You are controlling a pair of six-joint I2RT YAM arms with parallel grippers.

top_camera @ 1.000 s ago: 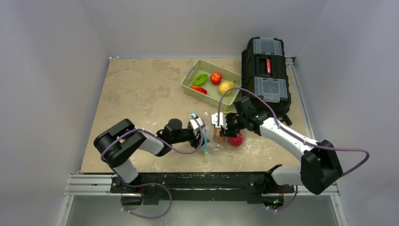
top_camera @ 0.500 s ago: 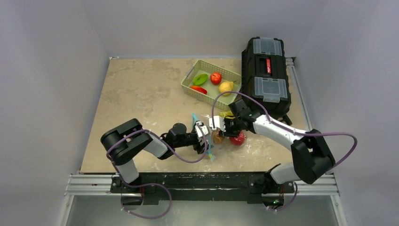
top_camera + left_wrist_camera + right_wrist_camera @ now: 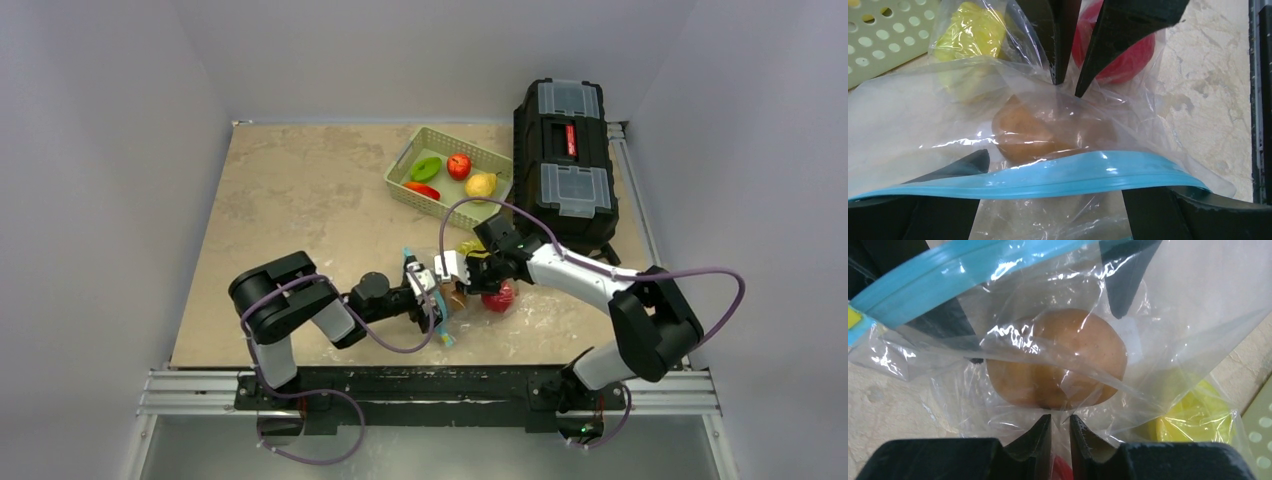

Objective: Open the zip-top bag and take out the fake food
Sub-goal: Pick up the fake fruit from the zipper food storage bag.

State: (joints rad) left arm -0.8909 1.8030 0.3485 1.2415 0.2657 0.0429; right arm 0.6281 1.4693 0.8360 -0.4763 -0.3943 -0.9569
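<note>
Clear plastic pouch: the crinkly zip-top bag [image 3: 468, 300] with a teal-blue zip strip [image 3: 1148, 167] lies on the beige stone-patterned table [image 3: 290, 200], between the two arms and near the pale green perforated basket [image 3: 400, 186]
Contents: the glossy plastic fake food [image 3: 1038, 130] sits inside the bag: a brown potato-like piece [image 3: 1058, 360], a red round piece [image 3: 1128, 55] and a yellow piece [image 3: 1198, 422], all behind film
Left gripper [image 3: 1053, 175]: black fingers spread wide with the zip strip lying across the gap and nothing clamped; the tips are through the mouth, inside the bag, towards the brown piece
Right gripper [image 3: 1060, 422]: fingers pressed almost together, apparently pinching a fold of clear film just in front of the brown piece; judged to be an anchor, so that one wall can be drawn from the other
Basket load: green, red and yellow plastic pieces; a likely destination
Step in hand: reaching in through the mouth; the zip is parted
</note>
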